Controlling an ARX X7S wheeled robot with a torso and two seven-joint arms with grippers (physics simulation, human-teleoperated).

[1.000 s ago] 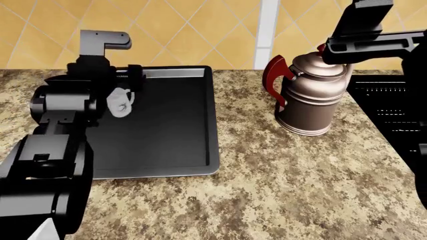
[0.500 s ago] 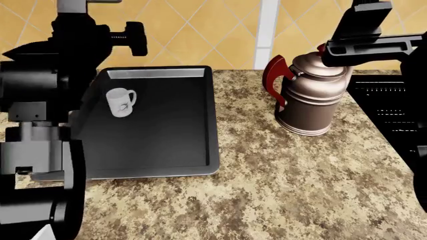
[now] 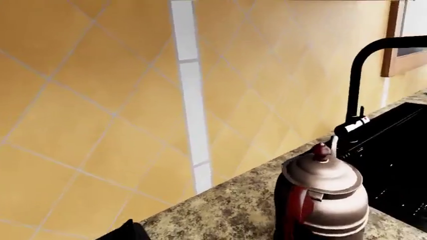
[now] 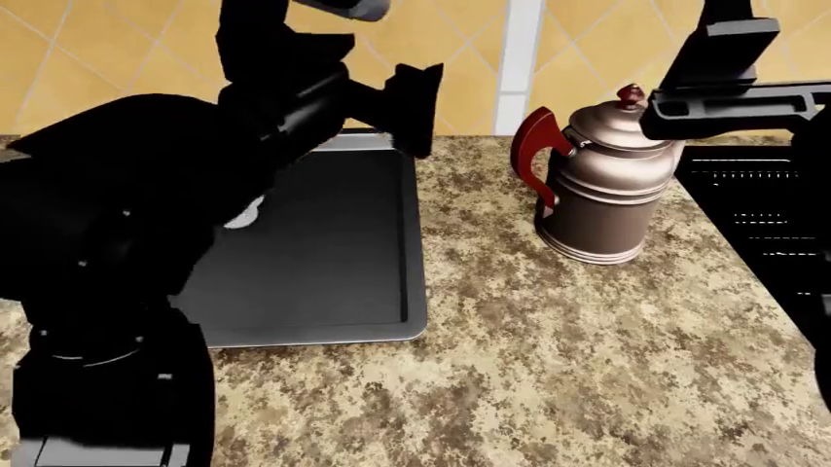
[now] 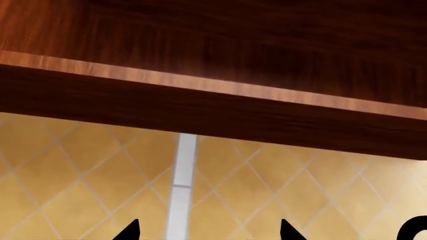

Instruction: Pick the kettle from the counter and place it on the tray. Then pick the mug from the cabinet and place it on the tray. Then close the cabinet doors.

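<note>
kettle (image 4: 600, 185): ribbed copper-pewter, dark red handle, red lid knob, upright on counter, right of tray, apart from it | counter (image 4: 559, 341): speckled beige-brown granite | tray (image 4: 338, 253): flat dark grey, raised rim, on counter | mug (image 4: 243, 216): white sliver on tray, mostly hidden

1. The left arm (image 4: 169, 195) spreads over the tray (image 4: 350, 243), covering its left part and most of the mug (image 4: 243, 216).
2. Bare counter (image 4: 481, 243) separates the tray's right rim from the kettle (image 4: 600, 185).
3. The right arm (image 4: 727, 88) hangs well away from the kettle's lid.
4. The faucet (image 3: 357, 85) and sink (image 4: 766, 224) stand just right of the kettle.
5. A wooden cabinet underside (image 5: 213, 75) hangs overhead.
</note>
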